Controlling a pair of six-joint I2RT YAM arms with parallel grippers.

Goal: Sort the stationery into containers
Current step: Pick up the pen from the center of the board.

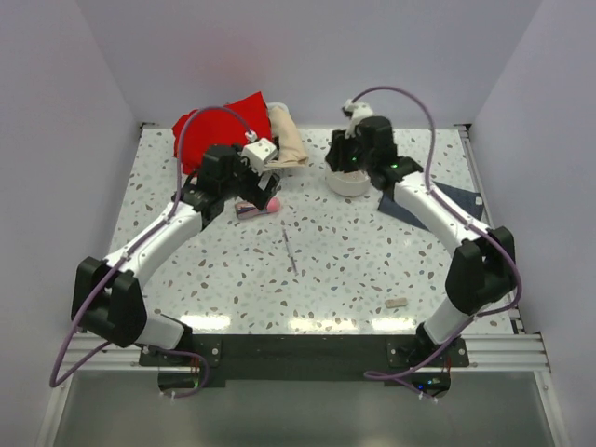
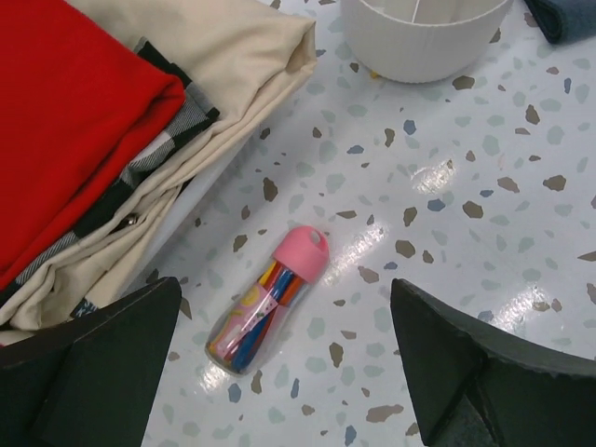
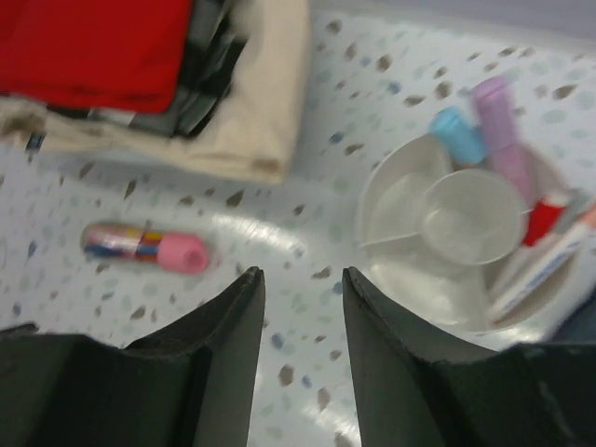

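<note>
Near the table's [image 2: 447, 214] far edge, left pincer [image 2: 284, 368] spread wide above pink-capped tube [image 2: 268, 300].
Probably light, stiff, apt to roll; pinch across its clear middle. Right pincer [image 3: 303, 345] partly spread, empty.

- Over on the left, the left pincer [image 1: 253, 189] is poised right over the tube [image 1: 259, 208], which lies pink cap to the right on the speckled surface [image 1: 335, 279].
- Across the way, the right pincer [image 1: 349, 160] is over the white organiser [image 1: 350, 185] and covers most of it.
- At the far edge, the red cloth [image 1: 216, 126] and the beige cloth [image 1: 291, 142] are bunched together, touching.
- Mid-surface, a thin pen [image 1: 290, 250] lies alone.
- Near the front, the eraser [image 1: 397, 302] sits well apart.
- The dark blue cloth [image 1: 458, 199] peeks out beneath the right arm [image 1: 424, 209].
</note>
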